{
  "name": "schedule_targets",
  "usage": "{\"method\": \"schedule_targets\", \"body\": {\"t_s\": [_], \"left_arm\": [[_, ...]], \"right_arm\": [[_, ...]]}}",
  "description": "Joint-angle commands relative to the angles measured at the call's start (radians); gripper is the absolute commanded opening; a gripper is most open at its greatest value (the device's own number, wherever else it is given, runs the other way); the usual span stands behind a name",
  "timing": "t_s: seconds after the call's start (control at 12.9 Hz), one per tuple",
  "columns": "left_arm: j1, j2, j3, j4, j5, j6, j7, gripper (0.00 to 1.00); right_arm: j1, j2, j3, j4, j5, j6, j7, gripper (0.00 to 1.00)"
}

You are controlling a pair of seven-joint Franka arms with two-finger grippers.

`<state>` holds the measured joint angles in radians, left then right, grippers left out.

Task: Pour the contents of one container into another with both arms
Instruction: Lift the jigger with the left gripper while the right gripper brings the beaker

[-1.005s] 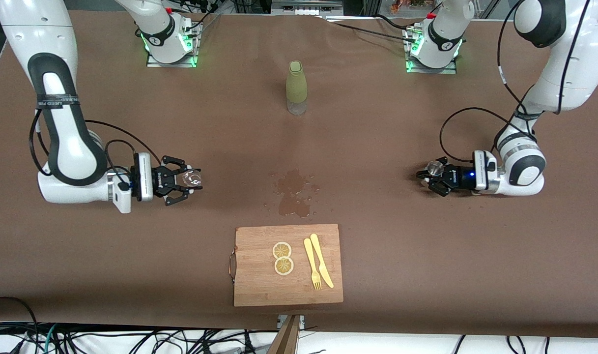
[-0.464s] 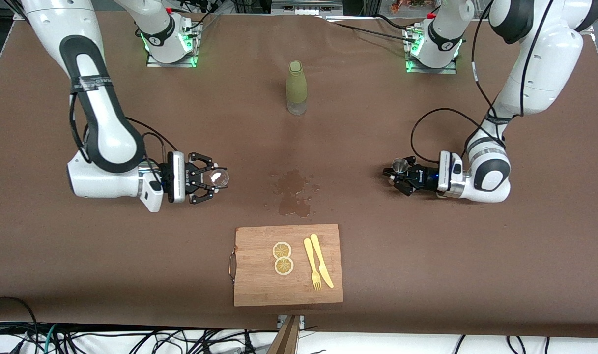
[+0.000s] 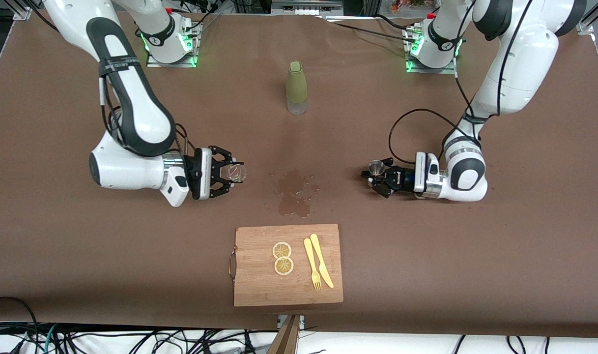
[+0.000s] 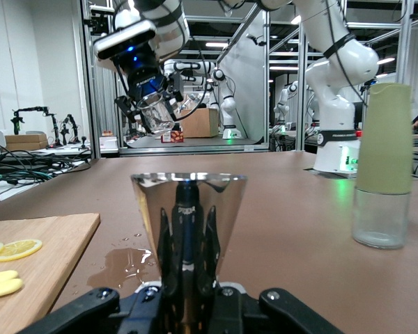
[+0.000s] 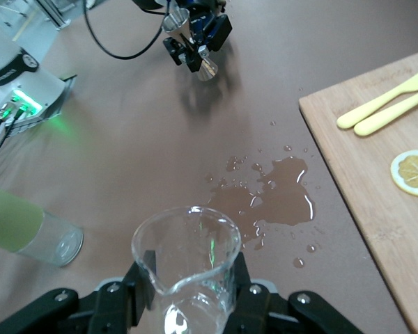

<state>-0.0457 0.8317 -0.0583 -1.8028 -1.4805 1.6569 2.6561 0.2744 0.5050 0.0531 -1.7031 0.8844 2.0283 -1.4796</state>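
Right gripper (image 3: 230, 172), carried by the right arm (image 3: 131, 123) reaching in from its end of the table, is pinching a clear glass beaker (image 5: 188, 261) between its fingers and holding it over the bare brown tabletop (image 3: 426, 270), tilted toward the middle, with the spout facing toward the wrist. Left gripper (image 3: 377, 178), on the left arm (image 3: 505, 73) coming from its own end, is clamping a small shiny metal measuring cup (image 4: 189, 229) by its narrow waist and holding it above the table; in the left wrist view the cup is standing upright, flaring toward its rim. The two containers are facing each other well apart, with a spilled puddle (image 3: 294, 192) lying on the tabletop between them. Nearer the front camera than the puddle, a wooden cutting board (image 3: 259, 290) is resting flat, carrying two lemon slices (image 3: 282, 258) and, beside them, a yellow fork (image 3: 312, 263) and a yellow knife (image 3: 322, 260). Farther from that camera, between the two arm bases, a bottle (image 3: 296, 87) with an olive-green sleeve and a clear bottom is standing upright.
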Motion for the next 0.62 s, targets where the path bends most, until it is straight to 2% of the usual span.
{"method": "schedule_targets", "body": {"t_s": [0.0,0.23,0.39,0.54], "left_arm": [[-0.072,-0.020,0.014,-0.012,-0.085,0.046,-0.012,0.00],[-0.150,-0.014,0.014,0.005,-0.161,0.081,-0.012,0.00],[-0.189,-0.014,0.015,0.022,-0.165,0.116,-0.012,0.00],[-0.226,-0.005,0.015,0.034,-0.185,0.130,-0.012,0.00]], "right_arm": [[0.029,-0.023,0.025,-0.004,-0.059,0.040,0.140,0.13],[0.081,-0.022,0.028,0.013,-0.122,0.053,0.293,0.13],[0.126,-0.020,0.028,0.014,-0.133,0.098,0.364,0.13],[0.158,-0.016,0.028,0.014,-0.183,0.122,0.454,0.13]]}}
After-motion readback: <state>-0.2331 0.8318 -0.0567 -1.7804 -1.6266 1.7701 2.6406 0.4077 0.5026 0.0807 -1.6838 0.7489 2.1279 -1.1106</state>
